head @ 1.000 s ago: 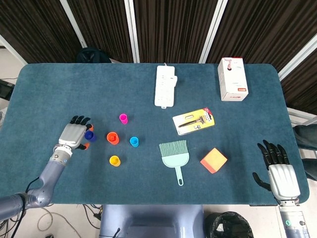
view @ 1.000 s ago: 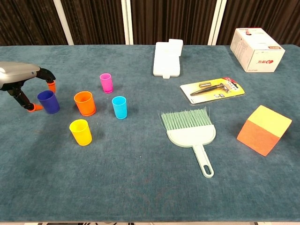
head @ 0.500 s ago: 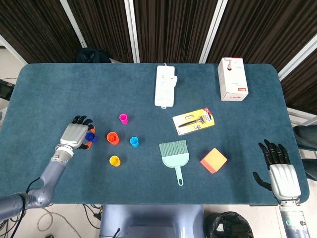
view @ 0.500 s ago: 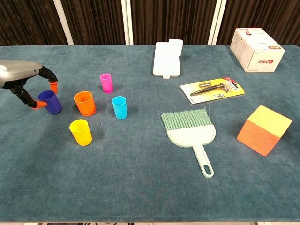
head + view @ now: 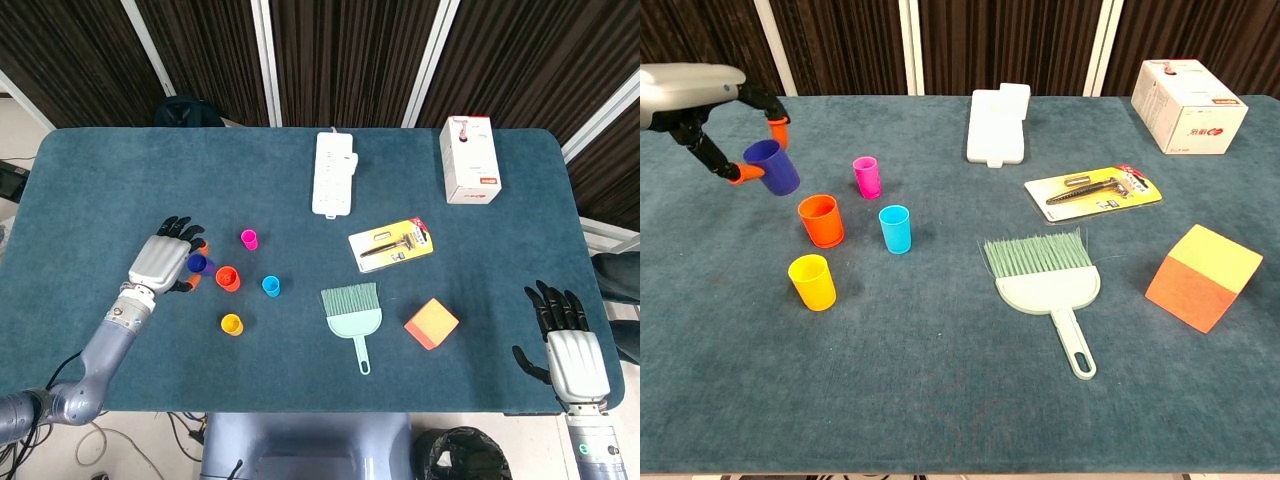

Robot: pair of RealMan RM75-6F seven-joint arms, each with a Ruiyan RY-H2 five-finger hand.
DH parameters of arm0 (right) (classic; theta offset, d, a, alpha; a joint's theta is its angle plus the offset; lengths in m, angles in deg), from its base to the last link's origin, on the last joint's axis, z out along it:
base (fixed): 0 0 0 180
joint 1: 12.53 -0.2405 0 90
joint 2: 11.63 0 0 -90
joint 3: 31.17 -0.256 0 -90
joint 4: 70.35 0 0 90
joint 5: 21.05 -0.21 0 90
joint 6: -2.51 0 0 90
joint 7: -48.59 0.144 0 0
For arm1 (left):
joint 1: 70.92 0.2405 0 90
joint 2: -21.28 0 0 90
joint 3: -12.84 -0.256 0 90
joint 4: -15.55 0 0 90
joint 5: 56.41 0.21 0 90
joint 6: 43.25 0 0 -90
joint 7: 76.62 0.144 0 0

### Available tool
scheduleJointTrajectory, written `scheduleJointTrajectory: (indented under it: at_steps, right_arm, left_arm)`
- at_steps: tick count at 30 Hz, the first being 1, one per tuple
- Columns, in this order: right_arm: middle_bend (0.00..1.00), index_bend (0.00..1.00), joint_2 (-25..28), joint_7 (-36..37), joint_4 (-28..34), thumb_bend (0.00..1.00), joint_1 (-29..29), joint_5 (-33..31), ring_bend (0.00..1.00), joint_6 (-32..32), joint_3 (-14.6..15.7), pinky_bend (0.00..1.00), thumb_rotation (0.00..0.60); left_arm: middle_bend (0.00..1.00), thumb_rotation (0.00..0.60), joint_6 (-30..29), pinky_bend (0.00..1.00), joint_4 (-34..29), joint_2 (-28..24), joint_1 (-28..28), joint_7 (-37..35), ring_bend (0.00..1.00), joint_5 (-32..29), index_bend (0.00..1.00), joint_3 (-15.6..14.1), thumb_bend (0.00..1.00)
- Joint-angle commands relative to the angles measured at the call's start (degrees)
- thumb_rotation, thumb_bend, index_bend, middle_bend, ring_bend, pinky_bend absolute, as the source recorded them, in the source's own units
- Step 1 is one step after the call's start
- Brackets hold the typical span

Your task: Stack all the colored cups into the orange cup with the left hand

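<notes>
My left hand [image 5: 160, 262] [image 5: 690, 95] holds the dark blue cup [image 5: 773, 167] [image 5: 199, 264] in the air, tilted, up and to the left of the orange cup [image 5: 821, 220] [image 5: 228, 278]. The orange cup stands upright on the table. Around it stand the pink cup [image 5: 867, 176] [image 5: 249, 239], the light blue cup [image 5: 895, 228] [image 5: 271, 286] and the yellow cup [image 5: 812, 281] [image 5: 232, 324]. At the table's front right corner my right hand [image 5: 568, 345] lies open with nothing in it.
A green dustpan brush [image 5: 1050, 280] lies right of the cups. An orange-and-yellow block [image 5: 1202, 277], a carded tool [image 5: 1096, 189], a white power strip [image 5: 997, 124] and a white box [image 5: 1188, 105] sit further right and back on the blue table [image 5: 940, 400].
My left hand has lifted the dark blue cup off the table and carried it up and right, toward the orange cup. The right hand has stayed put.
</notes>
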Motion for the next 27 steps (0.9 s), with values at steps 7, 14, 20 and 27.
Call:
scheduleJointTrajectory:
  at_steps: [7, 14, 20, 27]
  right_arm:
    - [0.05, 0.09, 0.2, 0.5, -0.1, 0.34, 0.1, -0.3, 0.09, 0.1, -0.2, 0.04, 0.6]
    - [0.05, 0.09, 0.2, 0.9, -0.4, 0.34, 0.0, -0.7, 0.09, -0.3, -0.3, 0.04, 0.6]
    - [0.05, 0.09, 0.2, 1.0, -0.4, 0.34, 0.0, -0.7, 0.09, -0.2, -0.4, 0.04, 0.6]
    - [0.05, 0.09, 0.1, 1.1, -0.5, 0.34, 0.0, -0.8, 0.09, -0.3, -0.4, 0.04, 0.6]
  left_arm:
    - [0.17, 0.6, -0.6, 0.0, -1.6, 1.6, -2.8, 3.7, 0.0, -3.6, 0.43, 0.3, 0.36]
    - [0.17, 0.6, -1.5, 0.0, -0.8, 3.3, -3.9, 6.1, 0.0, -5.3, 0.43, -0.4, 0.36]
    - [0.17, 0.6, -1.5, 0.0, 0.5, 4.5, -4.4, 6.6, 0.0, -6.5, 0.43, -1.1, 0.36]
    - [0.17, 0.6, -0.8, 0.0, 2.0, 5.7, -5.0, 6.4, 0.0, -7.0, 0.41, -1.5, 0.36]
